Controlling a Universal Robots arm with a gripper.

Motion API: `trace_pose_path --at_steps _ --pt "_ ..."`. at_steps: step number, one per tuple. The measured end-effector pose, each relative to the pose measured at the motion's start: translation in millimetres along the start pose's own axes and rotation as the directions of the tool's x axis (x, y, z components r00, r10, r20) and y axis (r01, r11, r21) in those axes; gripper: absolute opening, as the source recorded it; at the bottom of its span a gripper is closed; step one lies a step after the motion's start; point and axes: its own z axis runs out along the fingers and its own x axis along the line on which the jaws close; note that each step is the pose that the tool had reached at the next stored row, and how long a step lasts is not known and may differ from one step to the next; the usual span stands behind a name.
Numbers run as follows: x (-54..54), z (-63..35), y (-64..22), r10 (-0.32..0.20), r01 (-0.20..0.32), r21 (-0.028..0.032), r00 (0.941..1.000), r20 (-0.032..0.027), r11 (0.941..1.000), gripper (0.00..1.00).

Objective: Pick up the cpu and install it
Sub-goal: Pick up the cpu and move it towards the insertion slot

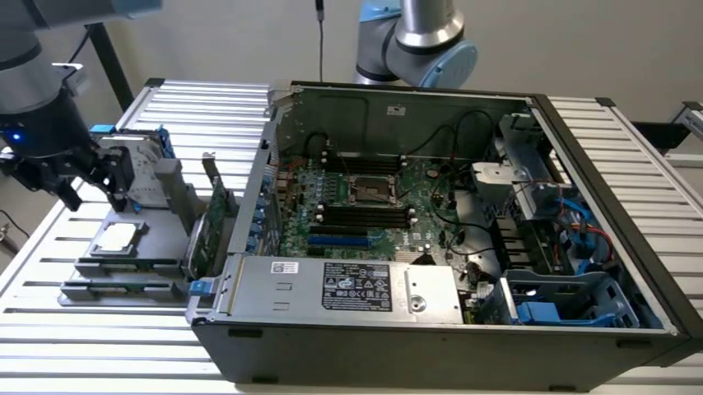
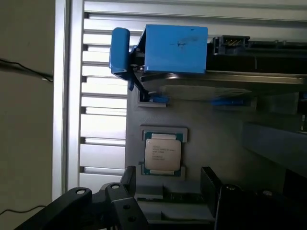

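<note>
The cpu [image 1: 118, 237] is a small square chip with a silver top, lying flat in a recess of the grey parts holder [image 1: 165, 247] on the exterior view's left. My gripper [image 1: 97, 196] hangs above and a little behind it, open and holding nothing. In the wrist view the cpu [image 2: 163, 157] sits in its green-edged pocket, with my black fingers [image 2: 128, 184] spread to either side in the foreground of the gripper [image 2: 168, 178]. The empty cpu socket [image 1: 370, 191] lies in the middle of the motherboard inside the open computer case [image 1: 615, 206].
A silver hard drive in a blue frame [image 2: 175, 48] stands upright at the holder's back [image 1: 137, 156]. A green circuit card [image 1: 220, 210] stands between the holder and the case. A second arm [image 1: 423, 41] rises behind the case. The slatted metal table [image 1: 66, 329] extends around.
</note>
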Motion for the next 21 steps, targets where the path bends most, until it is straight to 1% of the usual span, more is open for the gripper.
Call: trace_pose_path --at_steps 12,18,21 --pt "0.1 21.9 -0.3 0.000 0.000 0.0001 1.0000 0.0017 1.0000 0.65" --pt "2.0 32.8 -0.4 0.000 0.000 0.0003 1.0000 0.0042 1.0000 0.65" --pt "2.9 38.2 -0.5 0.000 0.000 0.0003 1.0000 0.0066 1.0000 0.65"
